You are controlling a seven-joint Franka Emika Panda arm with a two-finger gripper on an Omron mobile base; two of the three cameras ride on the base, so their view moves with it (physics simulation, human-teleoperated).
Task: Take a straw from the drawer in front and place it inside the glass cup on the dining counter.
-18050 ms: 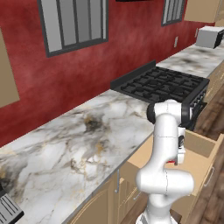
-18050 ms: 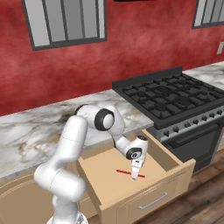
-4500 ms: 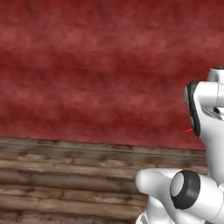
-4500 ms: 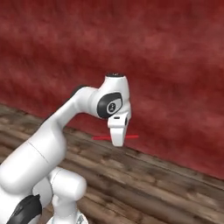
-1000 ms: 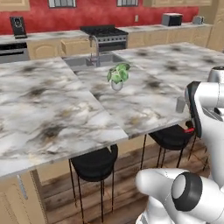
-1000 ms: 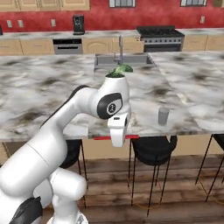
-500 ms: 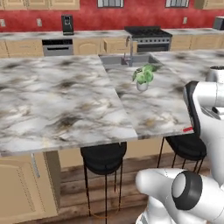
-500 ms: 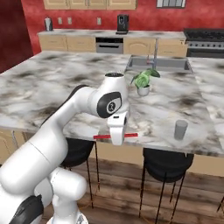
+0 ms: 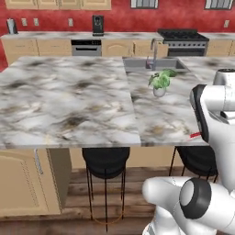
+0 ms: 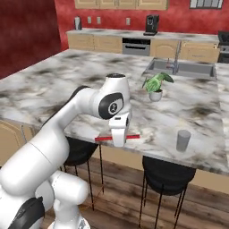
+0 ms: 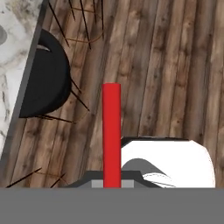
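Arm folded close to its own base, short of the dining counter (image 10: pixel 67 89). Gripper (image 10: pixel 118 142) points down in the right base view, hanging in front of the counter's near edge, above the wood floor (image 11: pixel 175 65).

Gripper clamped on the straw (image 10: pixel 117 137): the red stick lies level across the fingers, an end sticking out to either side. In the hand view the straw (image 11: pixel 111 135) runs straight up from the bottom, over floor planks. In the left base view a short red tip (image 9: pixel 195 135) pokes out from behind the white arm, at the counter's (image 9: pixel 69 105) edge.

Glass cup (image 10: pixel 183 140) stands upright on the counter near its front edge, to the right of the gripper in the right base view and well apart from it. The straw is outside the cup and not touching it.

Potted plant (image 10: pixel 155 87) in a white pot sits farther back on the same counter, just in front of the sink (image 10: pixel 183 68) and its faucet (image 10: pixel 177 56); also seen in the left base view (image 9: pixel 159 82).

Black round stools tucked under the counter: one (image 10: pixel 167 181) below the cup, another (image 9: pixel 106 161) seen from the left. A stool seat (image 11: pixel 43 81) shows beside the marble edge in the hand view.

Back wall red, with tan cabinets, a coffee maker (image 10: pixel 152 24), a stove (image 9: pixel 182 36).
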